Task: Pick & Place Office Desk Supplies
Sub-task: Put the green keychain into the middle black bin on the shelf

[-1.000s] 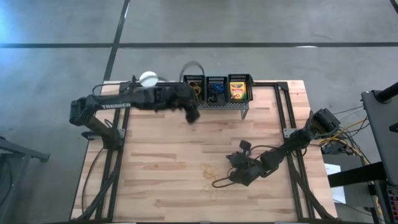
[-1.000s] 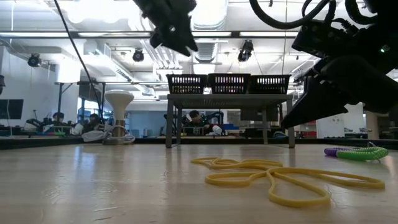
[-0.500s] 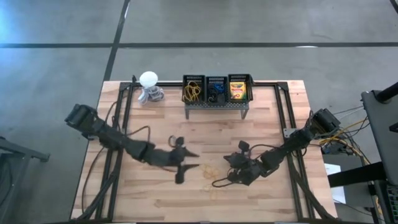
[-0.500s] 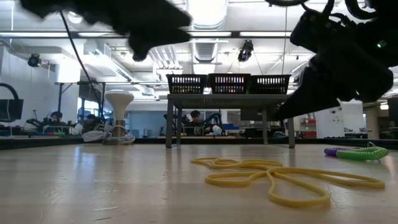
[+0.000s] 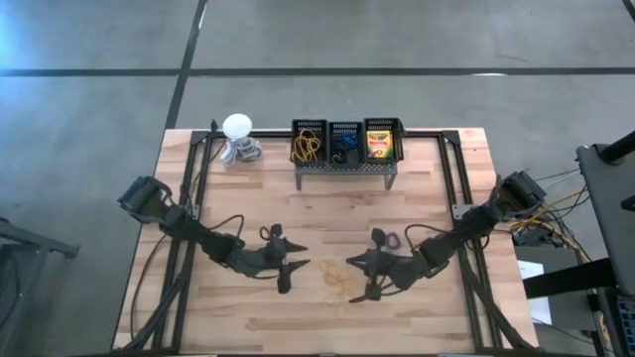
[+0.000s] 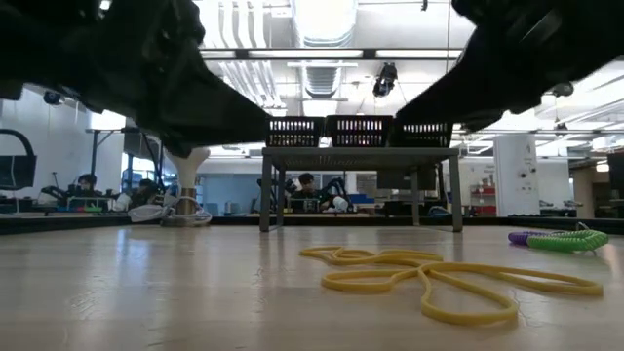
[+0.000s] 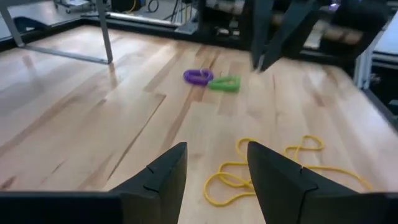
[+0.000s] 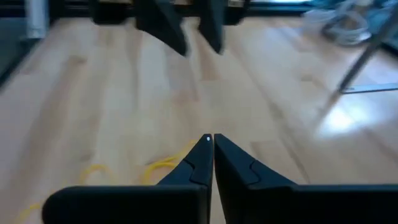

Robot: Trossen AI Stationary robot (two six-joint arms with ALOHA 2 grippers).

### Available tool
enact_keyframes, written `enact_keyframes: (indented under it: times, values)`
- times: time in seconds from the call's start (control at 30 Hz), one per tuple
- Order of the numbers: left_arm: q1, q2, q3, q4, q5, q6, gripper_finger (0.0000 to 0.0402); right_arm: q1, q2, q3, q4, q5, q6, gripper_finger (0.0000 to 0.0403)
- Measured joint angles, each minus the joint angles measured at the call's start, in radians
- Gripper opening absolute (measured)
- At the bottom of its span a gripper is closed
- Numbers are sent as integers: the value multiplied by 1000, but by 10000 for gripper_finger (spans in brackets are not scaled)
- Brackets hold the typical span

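Two tools are positioned low over the counter (image 5: 248, 213), facing each other across the loose yellow rubber bands (image 5: 335, 283). The left tool (image 7: 211, 168) is held partly open just short of the bands; the right tool (image 8: 212, 144) is fully closed and empty. For a clean pick, one strand should be centred between the left fingers before closing. Farther off lie purple and green rings (image 7: 211, 79). At the back, the stand (image 5: 346, 144) appears to hold sorted supplies.
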Motion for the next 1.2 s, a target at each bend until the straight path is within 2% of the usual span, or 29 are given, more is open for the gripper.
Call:
enact_keyframes:
  times: [0.1,0.2,0.3,0.37,0.47,0.53,0.77,1.2]
  values:
    - [2,38,13,-1,-1,-7,175,0,-69,15,-159,-59,52,27]
    - [5,65,23,-4,0,-7,175,-1,-143,46,-419,-131,144,49]
    - [11,78,30,0,0,-7,174,-7,-209,69,-649,-228,238,76]
    - [16,78,30,-2,0,-7,174,-9,-243,79,-743,-310,270,96]
    - [20,78,29,-4,0,-7,174,-10,-274,76,-846,-426,240,124]
    - [22,78,30,-2,0,-7,174,-7,-280,62,-908,-452,184,137]
    - [24,78,28,-4,0,-7,174,-6,-256,7,-927,-473,-4,145]
    - [25,78,28,-9,0,-7,174,-6,-133,-19,-891,-463,-80,107]
